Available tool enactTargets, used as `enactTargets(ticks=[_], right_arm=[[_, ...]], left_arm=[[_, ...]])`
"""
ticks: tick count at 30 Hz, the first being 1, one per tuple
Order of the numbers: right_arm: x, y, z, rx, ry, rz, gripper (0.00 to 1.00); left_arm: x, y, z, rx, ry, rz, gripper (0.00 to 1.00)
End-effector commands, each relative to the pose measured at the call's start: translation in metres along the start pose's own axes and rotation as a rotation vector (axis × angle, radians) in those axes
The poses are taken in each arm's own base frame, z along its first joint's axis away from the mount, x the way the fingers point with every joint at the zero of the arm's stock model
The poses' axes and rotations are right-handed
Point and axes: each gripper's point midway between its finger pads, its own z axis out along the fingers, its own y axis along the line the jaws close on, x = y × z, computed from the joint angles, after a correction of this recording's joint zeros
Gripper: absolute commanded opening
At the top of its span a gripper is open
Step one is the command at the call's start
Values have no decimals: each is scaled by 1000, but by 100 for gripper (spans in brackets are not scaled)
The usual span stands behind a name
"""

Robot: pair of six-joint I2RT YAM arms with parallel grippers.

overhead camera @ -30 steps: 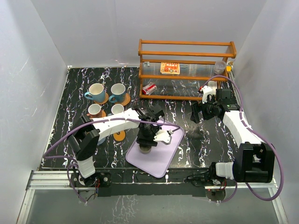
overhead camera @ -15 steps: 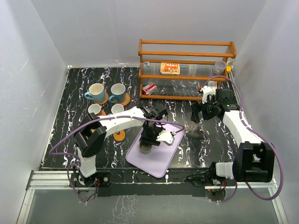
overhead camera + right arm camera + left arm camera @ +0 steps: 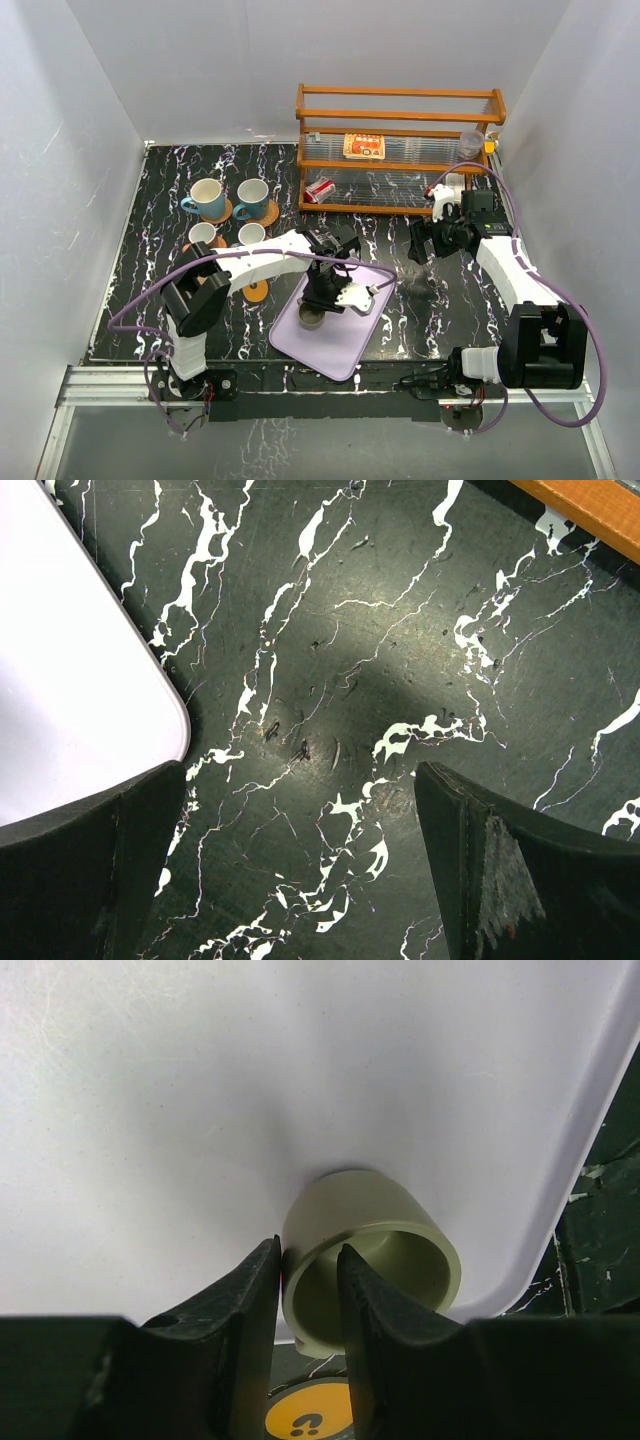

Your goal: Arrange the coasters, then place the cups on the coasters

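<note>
The top external camera looks down from above and behind the arm bases (image 3: 188, 380) on the whole table (image 3: 160, 190). The left wrist camera hangs very near over the lilac tray (image 3: 300, 1080), ahead of its jaws. The right wrist camera faces the table between its jaws, with the same tray's corner beside the left one.

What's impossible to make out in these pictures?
- Left wrist view: whether the left gripper pinches the olive cup; its fingers hide the contact. No handle shows.
- Top view: orange coaster partly under the left arm.
- Top view: packet print too small.
</note>
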Motion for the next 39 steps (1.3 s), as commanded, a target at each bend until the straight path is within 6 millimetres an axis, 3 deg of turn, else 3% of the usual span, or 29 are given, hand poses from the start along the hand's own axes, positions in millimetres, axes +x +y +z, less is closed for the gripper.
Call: enactTargets(ticks=[1,12,18,24,32,39], right_arm=[[-11,-5,-2,12,-35,-28,98],[-10,-5,-2,14,-36,-28,98],[-10,-5,-2,15,-36,-28,98],[-10,-5,-2,18,-36,-29,98],[-11,-6,-2,20,-34,-29,98],[-10,-6,-1,15,-33,-27,98]], left_arm=[[-13,-3,-5,23,-44,5,27],[-8,-4,-16,-7,-1,-44,6],[-7,5,-45,-74,-46,-104,0],[11,15,-84,-152,-134,-203,0],[70,14,-118,-262,-172,-330,0],[119,3,-122,-327,-181,-418,0]])
